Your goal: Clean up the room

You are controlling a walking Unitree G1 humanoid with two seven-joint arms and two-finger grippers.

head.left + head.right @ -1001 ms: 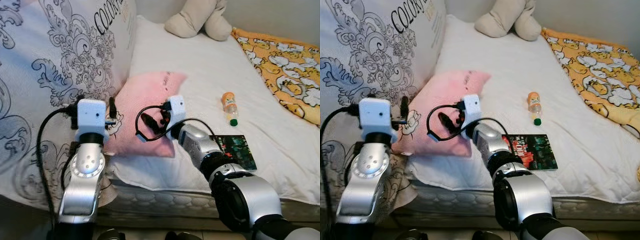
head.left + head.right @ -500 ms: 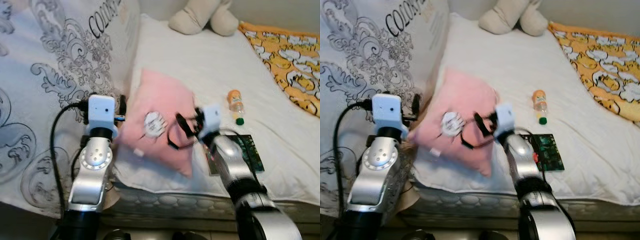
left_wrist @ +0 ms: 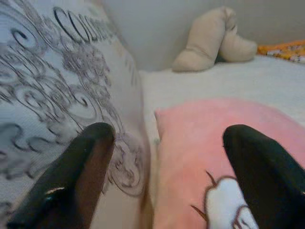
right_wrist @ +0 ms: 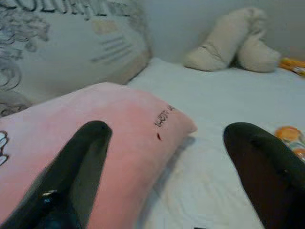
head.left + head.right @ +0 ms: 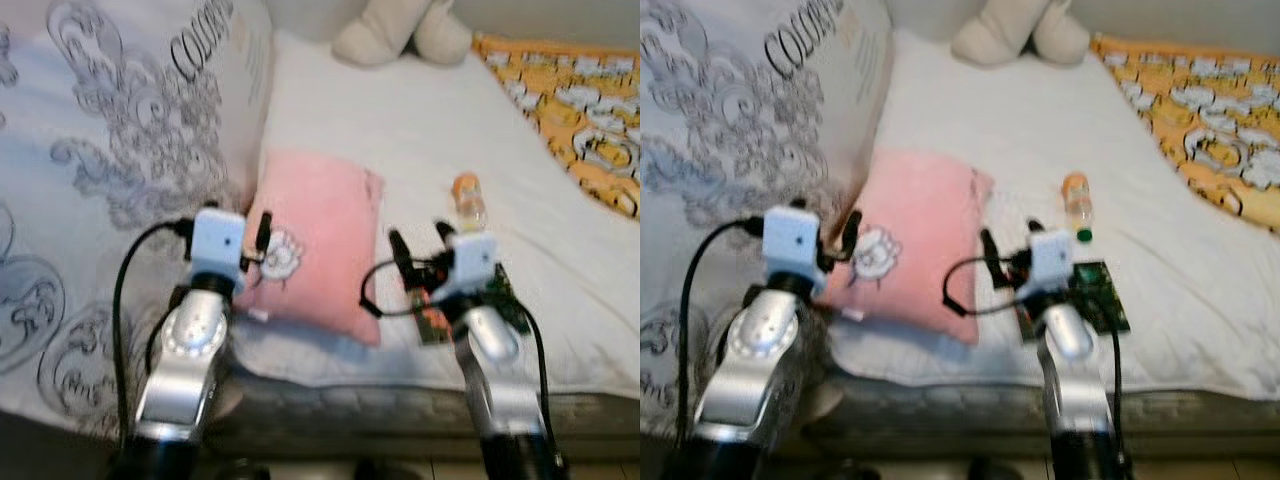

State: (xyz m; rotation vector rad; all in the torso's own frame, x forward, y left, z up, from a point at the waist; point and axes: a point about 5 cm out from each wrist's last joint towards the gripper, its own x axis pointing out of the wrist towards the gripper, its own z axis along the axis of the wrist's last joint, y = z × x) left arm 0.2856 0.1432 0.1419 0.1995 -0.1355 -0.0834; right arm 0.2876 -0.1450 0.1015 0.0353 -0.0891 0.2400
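I'm at the near edge of the bed (image 5: 400, 120), and the step in hand looks to me like dealing with the pink pillow (image 5: 320, 250). It lies flat near the front edge of the mattress, its cartoon patch facing up, right beside the big patterned cushion (image 5: 120, 130) that leans along the robot's left.

My left pincer (image 5: 258, 236) hovers at the pillow's left edge, between it and the patterned cushion. In the left wrist view both fingers (image 3: 83, 167) are spread wide with nothing between them. My right pincer (image 5: 420, 245) sits just off the pillow's right edge, above the dark book (image 5: 1095, 295); its fingers (image 4: 78, 167) are also spread wide and empty, with the pillow's corner in front of them.

So the pillow is in neither pincer. I judge the next move calls for closing in from both sides for a two-armed lift, or turning to the smaller clutter.

That clutter: the book lies near the mattress edge, partly under my right arm, and an orange bottle (image 5: 1075, 205) with a green cap lies on its side just beyond it. A beige stuffed toy (image 5: 395, 30) rests at the far end, and an orange patterned blanket (image 5: 570, 110) covers the right side. The head views are a little blurred.
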